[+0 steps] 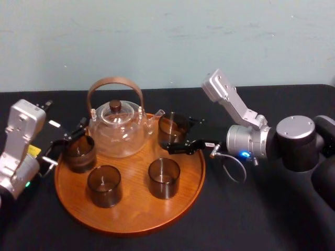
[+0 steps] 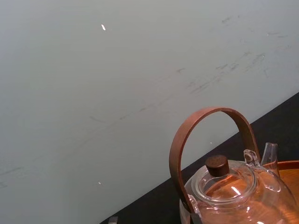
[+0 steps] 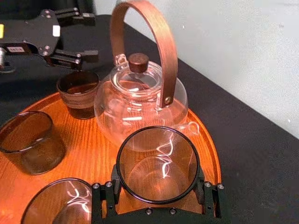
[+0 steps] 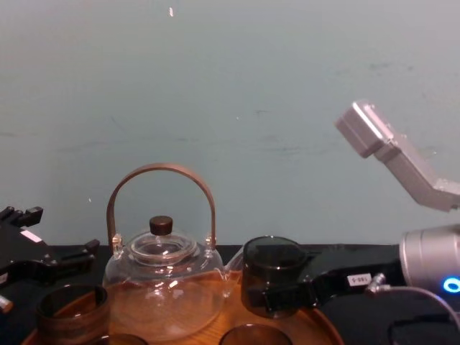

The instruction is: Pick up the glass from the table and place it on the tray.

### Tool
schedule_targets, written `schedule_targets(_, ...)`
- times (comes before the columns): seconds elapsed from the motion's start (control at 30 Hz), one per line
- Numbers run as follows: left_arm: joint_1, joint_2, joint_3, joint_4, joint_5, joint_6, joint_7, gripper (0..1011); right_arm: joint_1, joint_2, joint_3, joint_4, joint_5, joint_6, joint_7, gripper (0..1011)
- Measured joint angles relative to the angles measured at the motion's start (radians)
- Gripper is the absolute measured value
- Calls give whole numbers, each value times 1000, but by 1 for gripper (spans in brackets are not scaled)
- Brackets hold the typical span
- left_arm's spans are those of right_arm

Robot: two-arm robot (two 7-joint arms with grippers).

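In the head view, the tray (image 1: 131, 228) rim sits nearest at lower centre, with bare wood just behind it. Mid-tray stand the front-left glass (image 1: 104, 185) and front-right glass (image 1: 164, 178), with a gap between the 2. The left glass (image 1: 79, 153) is by the left rim, and the left gripper (image 3: 90, 38) hangs just beyond it, fingers apart. Right of centre, the right gripper (image 3: 156, 186) is clamped on the glass (image 1: 172, 129) at the tray's far right edge, just beside the teapot (image 1: 116, 130) spout. The glass is upright, mouth up, long axis vertical; I cannot tell whether its base touches the wood. Black table (image 1: 251, 209) stretches right.
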Motion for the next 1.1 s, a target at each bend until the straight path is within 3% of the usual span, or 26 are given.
schedule_targets(0.6, 0, 0, 0, 0, 0, 0, 0, 1002, 26, -51, -3, 136, -26, -26, 3, 905)
schedule_targets(1.1, 0, 0, 0, 0, 0, 0, 0, 1001, 21, -59, 1, 153, -50, -27, -1, 904)
